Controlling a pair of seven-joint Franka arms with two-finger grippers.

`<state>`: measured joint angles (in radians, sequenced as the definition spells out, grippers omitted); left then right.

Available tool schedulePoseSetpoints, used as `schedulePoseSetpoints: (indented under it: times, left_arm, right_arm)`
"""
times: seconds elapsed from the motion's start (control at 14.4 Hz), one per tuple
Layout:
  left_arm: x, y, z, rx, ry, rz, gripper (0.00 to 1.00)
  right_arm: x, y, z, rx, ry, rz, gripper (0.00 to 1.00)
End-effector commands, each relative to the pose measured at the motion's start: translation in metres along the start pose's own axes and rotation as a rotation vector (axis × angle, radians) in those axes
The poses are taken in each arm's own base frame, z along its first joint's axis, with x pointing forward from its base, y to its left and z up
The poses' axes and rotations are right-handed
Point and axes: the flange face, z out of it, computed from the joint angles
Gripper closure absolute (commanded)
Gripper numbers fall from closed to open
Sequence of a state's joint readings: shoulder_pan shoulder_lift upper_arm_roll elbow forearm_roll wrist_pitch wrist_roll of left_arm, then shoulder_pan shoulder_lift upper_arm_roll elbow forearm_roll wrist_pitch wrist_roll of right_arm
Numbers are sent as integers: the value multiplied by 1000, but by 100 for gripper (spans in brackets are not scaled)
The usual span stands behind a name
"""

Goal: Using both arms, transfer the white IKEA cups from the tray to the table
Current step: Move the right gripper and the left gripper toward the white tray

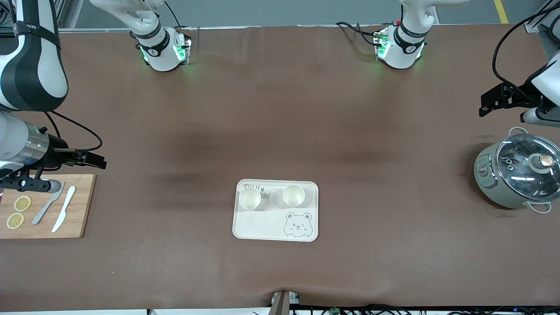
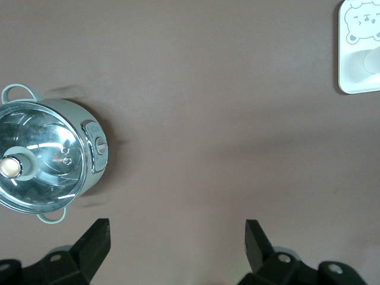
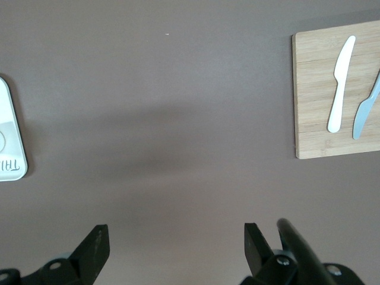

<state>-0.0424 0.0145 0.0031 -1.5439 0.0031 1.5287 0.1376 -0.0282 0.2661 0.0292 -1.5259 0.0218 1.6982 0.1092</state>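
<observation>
Two white IKEA cups stand upright side by side on the cream bear-printed tray (image 1: 262,227), on the half of it farther from the front camera. One cup (image 1: 250,198) is toward the right arm's end and the other cup (image 1: 293,195) toward the left arm's end. My right gripper (image 1: 97,161) is open and empty over the table by the cutting board's corner, and it also shows in the right wrist view (image 3: 177,240). My left gripper (image 1: 484,107) is open and empty over the table near the pot, and it also shows in the left wrist view (image 2: 178,237). Both are well away from the cups.
A wooden cutting board (image 1: 83,218) at the right arm's end carries two lemon slices (image 1: 22,203), a white knife (image 1: 64,208) and a grey knife (image 1: 48,204). A grey-green pot with a glass lid (image 1: 518,175) stands at the left arm's end.
</observation>
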Motion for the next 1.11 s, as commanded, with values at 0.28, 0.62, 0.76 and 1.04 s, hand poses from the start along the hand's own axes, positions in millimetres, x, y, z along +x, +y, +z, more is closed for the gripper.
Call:
schedulePoseSetpoints:
  times: [0.28,0.62,0.76,1.04]
  left_arm:
    - [11,2,11,9,-17,-10,0]
    - [76,25,43,4,30,-42,0]
    - [115,56,74,1,12,-80,0]
    - [167,124,152,-10,42,-152,0]
  right_arm:
    - [-1,0,1,-6,4,-9,0]
    - [-2,-13,-1,31,4,6,0]
    - [-1,-24,0,71,13,38,0]
    - [-3,-79,10,75,27,101,0]
